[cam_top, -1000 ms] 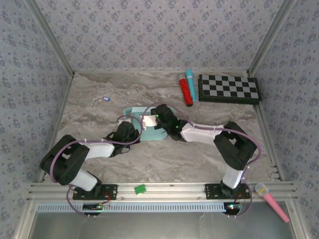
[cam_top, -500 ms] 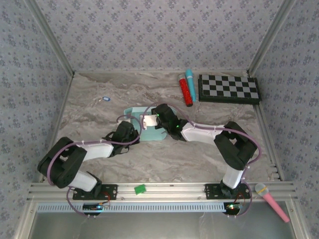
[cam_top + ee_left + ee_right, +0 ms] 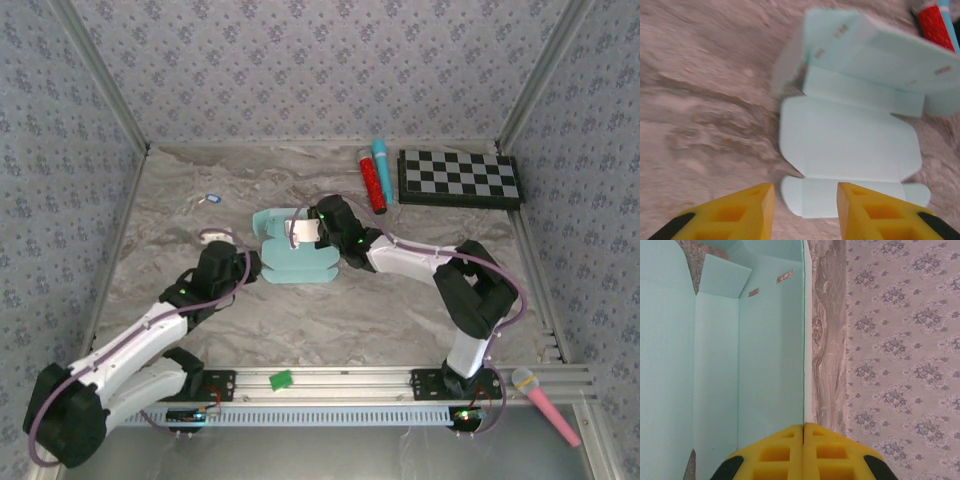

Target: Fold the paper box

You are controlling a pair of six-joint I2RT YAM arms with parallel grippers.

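The paper box [image 3: 296, 262] is a pale mint-blue die-cut sheet on the marbled table, partly folded, with one panel standing up at its far side. My right gripper [image 3: 297, 232] reaches in from the right. In the right wrist view it [image 3: 804, 432] is shut on the thin top edge of that upright panel of the paper box [image 3: 715, 365]. My left gripper [image 3: 247, 266] sits just left of the sheet, apart from it. In the left wrist view its yellow fingers [image 3: 745, 212] stand open with nothing between them, and the paper box's [image 3: 850, 140] near flap lies just beyond.
A black-and-white checkerboard [image 3: 460, 178] lies at the back right, with a red tube [image 3: 372, 182] and a blue tube [image 3: 383, 160] beside it. A small blue-white object [image 3: 210, 199] lies back left. A green piece [image 3: 281, 380] and a pink microphone [image 3: 545, 402] rest by the front rail.
My left gripper has opened, let go of the box and moved up and slightly left. The right gripper has shifted the box slightly toward the back.
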